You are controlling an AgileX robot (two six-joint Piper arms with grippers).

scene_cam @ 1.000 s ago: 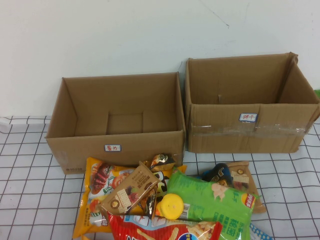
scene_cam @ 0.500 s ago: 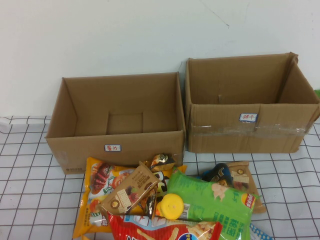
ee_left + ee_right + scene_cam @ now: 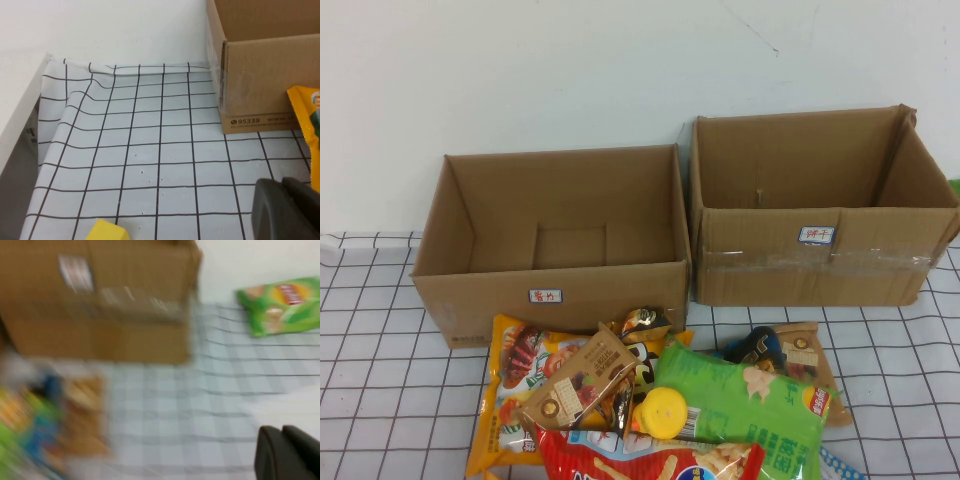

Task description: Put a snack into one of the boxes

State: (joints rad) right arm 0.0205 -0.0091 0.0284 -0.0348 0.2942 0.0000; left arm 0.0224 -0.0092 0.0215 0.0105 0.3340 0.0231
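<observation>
Two open, empty cardboard boxes stand side by side at the back, the left box [image 3: 555, 290] and the right box [image 3: 820, 265]. In front of them lies a snack pile: an orange bag [image 3: 510, 380], a brown packet [image 3: 582, 385], a green chips bag [image 3: 740, 400] and a red bag [image 3: 650, 460]. Neither gripper shows in the high view. My left gripper [image 3: 281, 184] is shut and empty, low over the checked cloth near the left box's corner [image 3: 265, 75] and the orange bag's edge [image 3: 305, 120]. My right gripper [image 3: 280, 432] is shut and empty, well in front of the right box [image 3: 95, 300].
A yellow-capped item [image 3: 658, 410] and a blue-brown packet [image 3: 790, 350] lie in the pile. A yellow block [image 3: 107, 232] sits on the cloth near my left gripper. Another green chips bag [image 3: 282, 305] lies on the cloth beyond the right box. A white wall stands behind the boxes.
</observation>
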